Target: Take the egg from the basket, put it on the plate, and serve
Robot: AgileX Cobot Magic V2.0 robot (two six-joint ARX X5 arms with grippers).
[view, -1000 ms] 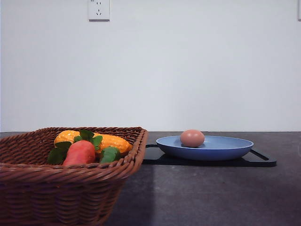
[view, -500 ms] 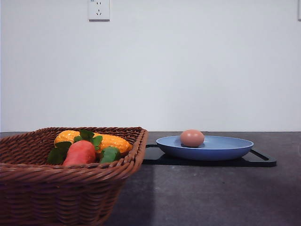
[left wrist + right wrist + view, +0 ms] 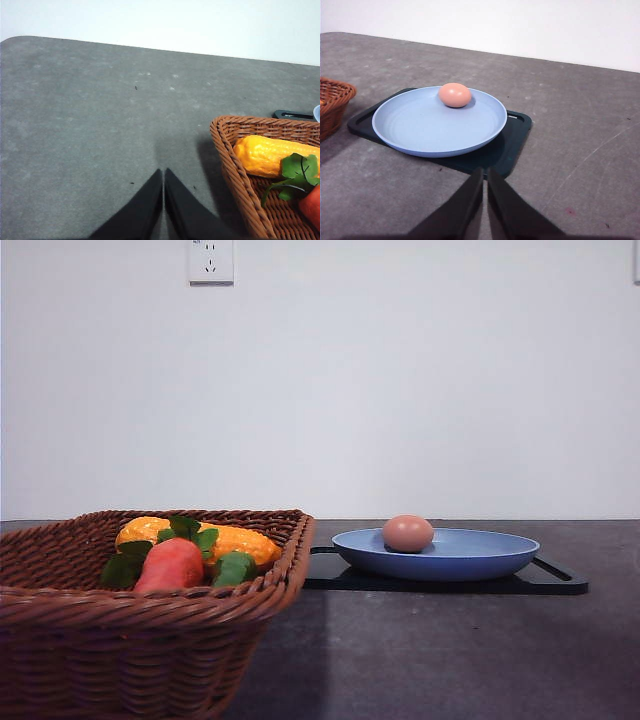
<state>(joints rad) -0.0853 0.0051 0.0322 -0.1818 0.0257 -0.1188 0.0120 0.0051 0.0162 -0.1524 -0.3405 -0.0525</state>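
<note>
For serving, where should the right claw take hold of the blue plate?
Probably the plate's raised near rim, approached low from the robot's side: that edge overhangs the black tray and sits clear of the egg, which rests toward the far side.

I see the basket [image 3: 150,630] cut off at lower left, and the plate [image 3: 440,555] hides most of the black tray [image 3: 555,585].

front view: bare table [image 3: 440,660] fills the lower right of frame, open for passage in front of the black tray [image 3: 555,583]. basket [image 3: 150,640] blocks the lower left, toy vegetables [image 3: 190,550] heaped inside. plate [image 3: 470,558] with egg [image 3: 408,533] occupies centre right; open space above both.
</note>
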